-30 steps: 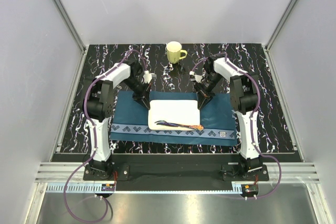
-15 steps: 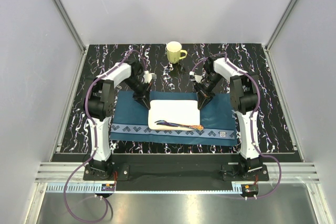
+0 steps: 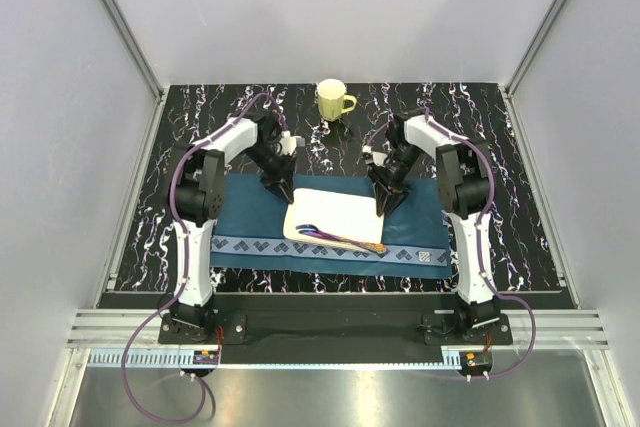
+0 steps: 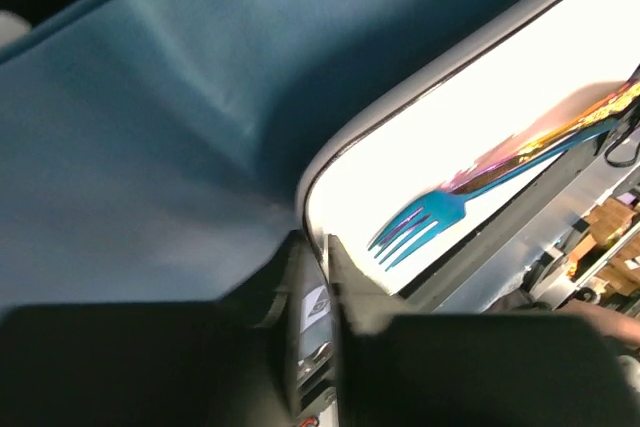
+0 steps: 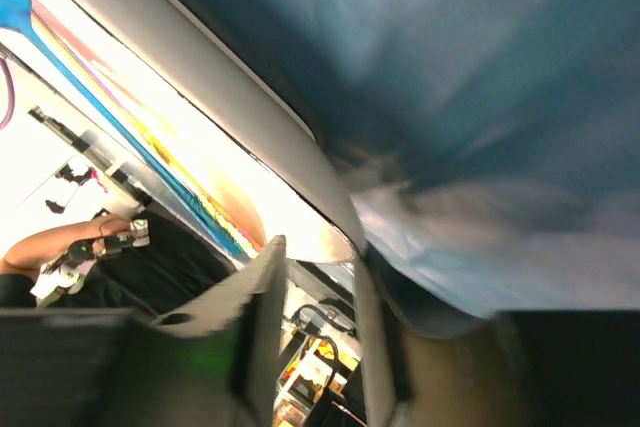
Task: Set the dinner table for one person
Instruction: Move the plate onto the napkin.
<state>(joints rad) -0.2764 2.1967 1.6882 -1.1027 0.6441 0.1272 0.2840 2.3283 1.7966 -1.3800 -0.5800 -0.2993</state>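
Left gripper (image 4: 322,252): fingers nearly together at the far-left corner of the plate (image 3: 335,209); whether they grip it cannot be told. Right gripper (image 5: 318,252): fingers apart at its far-right corner. Risk: an uneven release could tip the plate, sliding the fork (image 4: 425,227) it holds onto the placemat (image 3: 250,217) by the near edge of the desk (image 3: 520,197). Mug (image 3: 333,100), far edge: nothing visible inside

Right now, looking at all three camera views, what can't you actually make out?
- Top view: contents of the yellow ceramic mug; too small, rim hides them.
- Left wrist view: handle end of the iridescent blue metal fork; cut by the right edge.
- Right wrist view: whether the right gripper pinches the white rectangular plate; motion blur.
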